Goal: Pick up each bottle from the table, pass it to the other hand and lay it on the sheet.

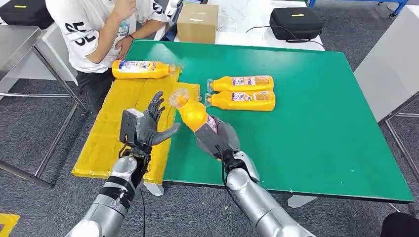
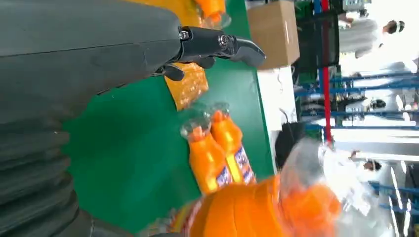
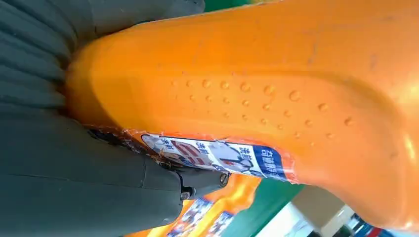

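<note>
The right hand [image 1: 221,139] grips an orange bottle [image 1: 191,111] near the frame's middle, cap end pointing up-left toward the left hand [image 1: 150,127], which is open and waiting. One bottle [image 1: 142,69] already lies on the yellow sheet [image 1: 111,133]. Two more bottles [image 1: 241,92] wait on the green table [image 1: 316,113].

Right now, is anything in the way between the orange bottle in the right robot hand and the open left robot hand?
Nothing visible: the orange plastic bottle in the right robot hand points its cap toward the left robot hand, with only open air between them.
</note>
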